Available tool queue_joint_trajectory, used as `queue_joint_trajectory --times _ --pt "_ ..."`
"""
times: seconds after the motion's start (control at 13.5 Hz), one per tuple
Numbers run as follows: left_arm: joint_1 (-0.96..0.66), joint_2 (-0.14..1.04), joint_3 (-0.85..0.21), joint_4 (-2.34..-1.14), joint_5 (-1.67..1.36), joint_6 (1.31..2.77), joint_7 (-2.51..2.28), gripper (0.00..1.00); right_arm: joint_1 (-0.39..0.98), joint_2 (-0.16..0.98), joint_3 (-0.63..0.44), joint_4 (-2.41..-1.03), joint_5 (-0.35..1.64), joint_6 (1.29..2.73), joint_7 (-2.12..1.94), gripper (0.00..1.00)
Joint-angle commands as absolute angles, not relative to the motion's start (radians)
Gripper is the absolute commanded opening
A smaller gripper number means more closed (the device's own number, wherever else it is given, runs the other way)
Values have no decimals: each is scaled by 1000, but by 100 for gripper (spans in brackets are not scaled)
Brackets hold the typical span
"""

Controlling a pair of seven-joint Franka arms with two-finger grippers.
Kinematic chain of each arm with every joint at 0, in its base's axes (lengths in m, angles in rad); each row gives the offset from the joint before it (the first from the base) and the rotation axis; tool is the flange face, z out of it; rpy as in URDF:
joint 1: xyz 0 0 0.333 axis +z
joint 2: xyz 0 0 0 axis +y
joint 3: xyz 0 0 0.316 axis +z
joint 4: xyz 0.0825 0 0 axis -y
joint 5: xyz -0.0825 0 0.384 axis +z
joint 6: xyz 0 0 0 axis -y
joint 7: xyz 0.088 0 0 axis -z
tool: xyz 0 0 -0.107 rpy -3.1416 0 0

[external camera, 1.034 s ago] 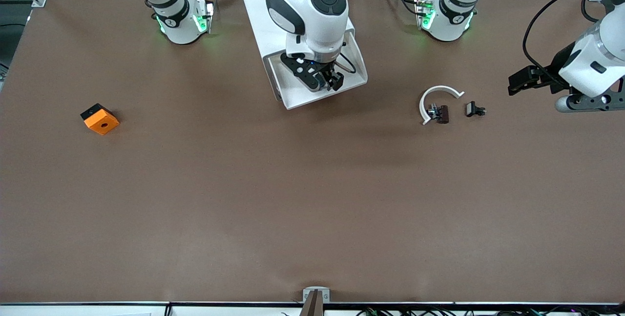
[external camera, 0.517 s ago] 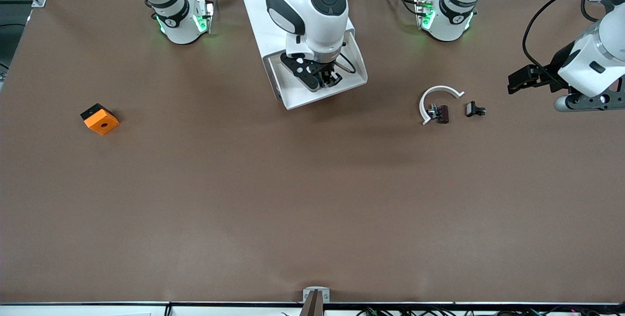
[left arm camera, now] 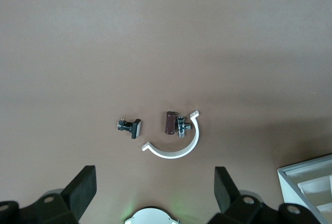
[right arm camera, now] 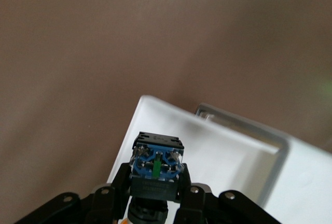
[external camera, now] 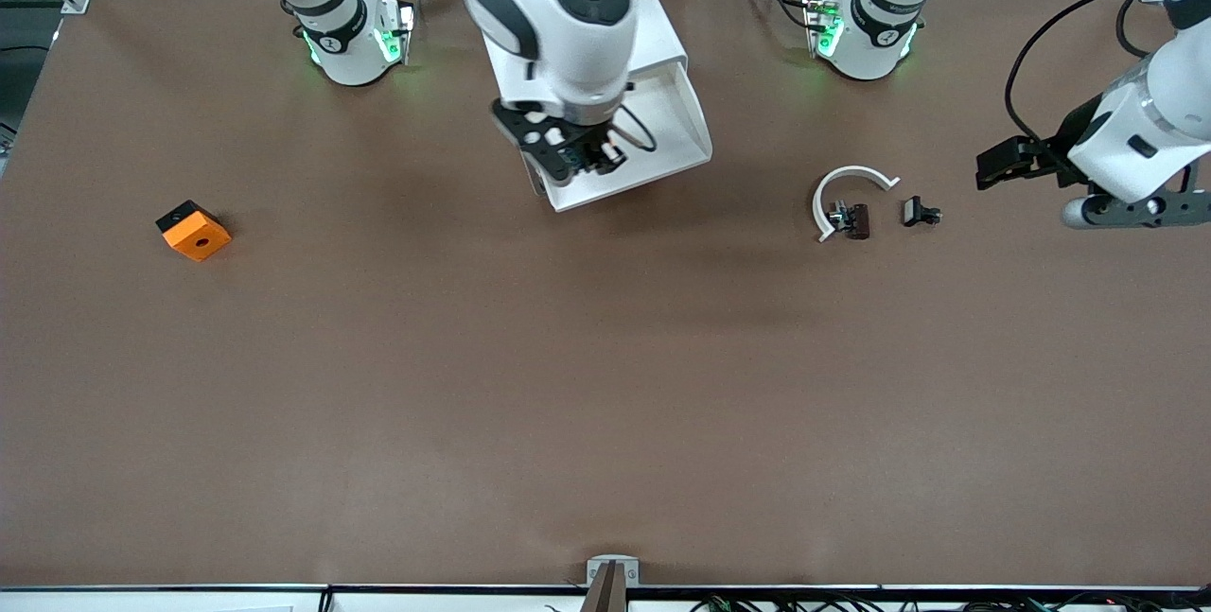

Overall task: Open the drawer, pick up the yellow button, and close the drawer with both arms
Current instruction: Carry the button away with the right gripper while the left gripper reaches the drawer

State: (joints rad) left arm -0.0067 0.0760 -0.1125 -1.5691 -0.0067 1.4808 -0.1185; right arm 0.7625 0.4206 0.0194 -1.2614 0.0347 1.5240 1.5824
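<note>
- The right tool [external camera: 579, 156] is gripping the button [right arm camera: 156, 168] over the open drawer [external camera: 662, 134]; taking is underway.
- The left tool [left arm camera: 153, 189], open, is waiting over the table [external camera: 605, 385]; closing the drawer comes next.

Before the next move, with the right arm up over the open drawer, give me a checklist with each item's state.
1. Button held in right gripper, jaws shut on it: ok.
2. Button lifted out above the drawer: ok.
3. Drawer pulled open, not yet closed: ok.
4. Left gripper with jaws open, free to push: ok.
5. Left gripper at the drawer front: not ok; it hangs over the white curved piece and the small black parts.
6. Clear spot chosen to set the button down: cannot tell.
</note>
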Motion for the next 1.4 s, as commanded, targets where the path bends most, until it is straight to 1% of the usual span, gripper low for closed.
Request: queue_joint_trajectory --times 0.0,0.15,0.22,0.3,0.44,0.59,0.66,0.81,0.96,1.18,1.33 --pt "-58 172 -130 -1491 -12 1485 -138 100 605 318 31 -1238 35 1367 1276 10" --pt "-93 207 -132 -1493 -44 1537 -206 100 455 261 34 -1267 34 1283 971 10" --pt "-106 225 -140 -1494 -54 1549 -292 100 395 227 31 -1311 28 1276 824 10" --pt "-135 248 -153 -1496 -57 1561 -386 100 320 201 32 -1356 19 1284 687 10" --pt "-208 288 -160 -1494 -75 1603 -564 100 212 193 32 -1396 -18 1299 428 9" --pt "-271 319 -160 -1494 -119 1626 -716 100 144 190 32 -1442 -55 1353 283 9" --pt "-297 334 -160 -1500 -152 1650 -766 100 126 192 32 -1465 -98 1399 208 9" --pt "-354 357 -160 -1519 -169 1710 -837 100 59 178 32 -1546 -114 1506 59 9" --pt "-412 386 -161 -1529 -169 1790 -932 100 26 146 32 -1670 -117 1644 -26 9" --pt "-495 431 -160 -1545 -169 1883 -1017 100 -50 149 31 -1808 -124 1848 -171 9" --pt "-531 446 -161 -1554 -169 1904 -1029 100 -99 152 31 -1902 -144 2009 -227 9"
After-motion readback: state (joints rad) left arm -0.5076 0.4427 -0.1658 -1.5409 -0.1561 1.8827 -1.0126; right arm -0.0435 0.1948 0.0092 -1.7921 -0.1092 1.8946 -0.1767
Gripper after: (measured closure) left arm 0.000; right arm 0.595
